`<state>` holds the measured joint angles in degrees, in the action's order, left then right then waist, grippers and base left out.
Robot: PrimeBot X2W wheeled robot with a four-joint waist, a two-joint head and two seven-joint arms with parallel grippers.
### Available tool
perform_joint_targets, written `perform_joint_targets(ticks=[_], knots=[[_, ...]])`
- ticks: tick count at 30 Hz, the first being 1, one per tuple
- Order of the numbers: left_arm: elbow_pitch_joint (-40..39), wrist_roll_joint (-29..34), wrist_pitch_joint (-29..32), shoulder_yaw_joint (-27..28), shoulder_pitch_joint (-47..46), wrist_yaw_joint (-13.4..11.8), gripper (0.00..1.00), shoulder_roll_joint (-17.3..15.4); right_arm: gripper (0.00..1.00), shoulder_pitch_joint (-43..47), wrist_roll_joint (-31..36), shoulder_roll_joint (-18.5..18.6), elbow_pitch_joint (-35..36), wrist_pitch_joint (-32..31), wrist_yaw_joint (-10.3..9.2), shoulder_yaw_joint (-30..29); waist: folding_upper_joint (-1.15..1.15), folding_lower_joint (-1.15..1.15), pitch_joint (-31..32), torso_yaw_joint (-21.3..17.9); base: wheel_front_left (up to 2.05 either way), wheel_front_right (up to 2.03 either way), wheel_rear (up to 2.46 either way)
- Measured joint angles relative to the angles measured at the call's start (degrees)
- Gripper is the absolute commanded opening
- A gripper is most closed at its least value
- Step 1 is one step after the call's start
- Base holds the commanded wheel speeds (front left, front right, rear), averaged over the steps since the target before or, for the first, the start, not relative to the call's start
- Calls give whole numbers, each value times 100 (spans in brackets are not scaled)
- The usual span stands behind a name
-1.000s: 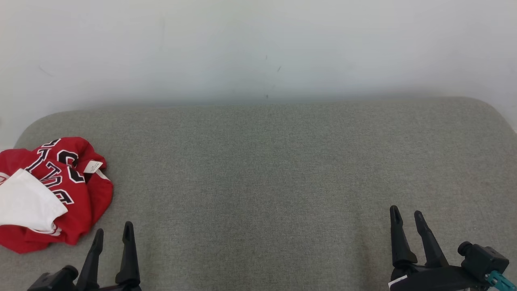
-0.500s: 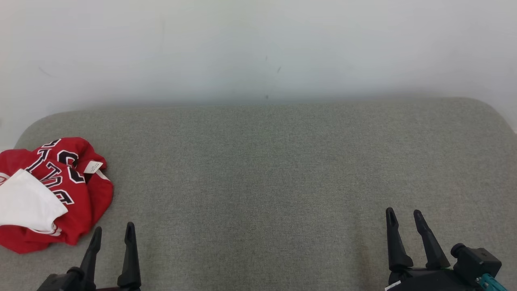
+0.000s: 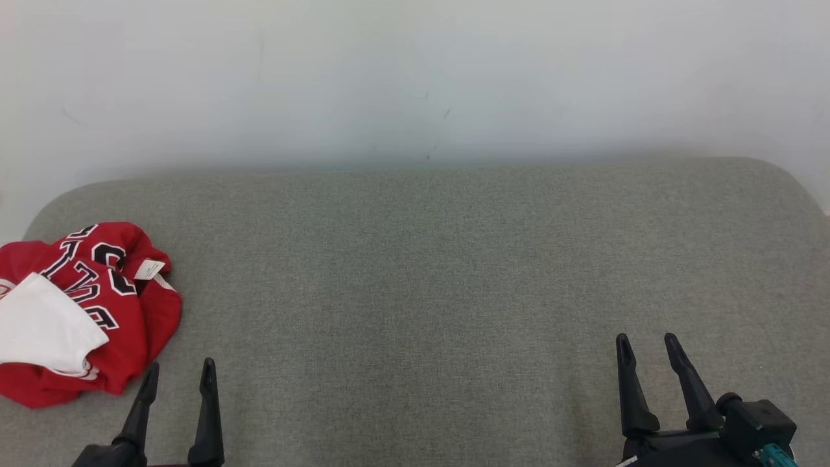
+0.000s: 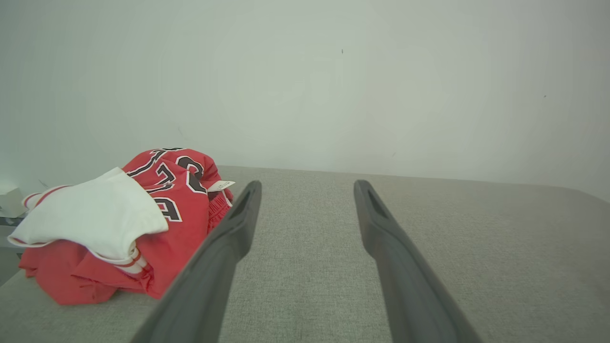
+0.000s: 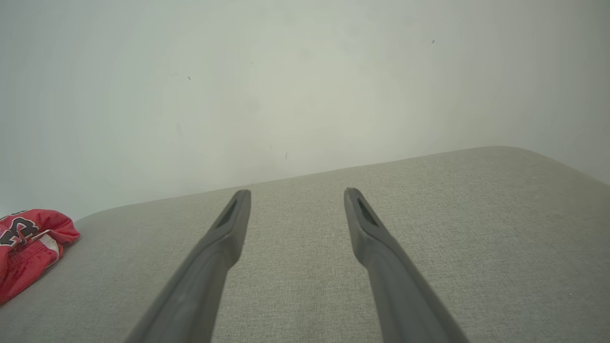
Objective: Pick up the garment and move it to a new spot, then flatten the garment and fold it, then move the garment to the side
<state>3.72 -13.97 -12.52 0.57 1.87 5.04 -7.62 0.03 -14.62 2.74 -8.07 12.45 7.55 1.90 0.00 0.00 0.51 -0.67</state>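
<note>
Garment crumpled far left; left wrist view reveals striped sleeve trim. Left hand, right hand spread, empty.

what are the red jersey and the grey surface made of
The red jersey looks like soft matte knit fabric, judging by its crumpled folds. The grey surface is probably woven upholstery cloth, matte, with a fine speckled weave and rounded, padded-looking corners.
</note>
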Motion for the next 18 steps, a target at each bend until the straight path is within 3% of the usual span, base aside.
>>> perform_joint_targets(ticks=[18], knots=[[-135,330,-46,67,112,94,100,-103,100,113,513,4,164,15,0,-110,0,0,23,-9,0,0,0]])
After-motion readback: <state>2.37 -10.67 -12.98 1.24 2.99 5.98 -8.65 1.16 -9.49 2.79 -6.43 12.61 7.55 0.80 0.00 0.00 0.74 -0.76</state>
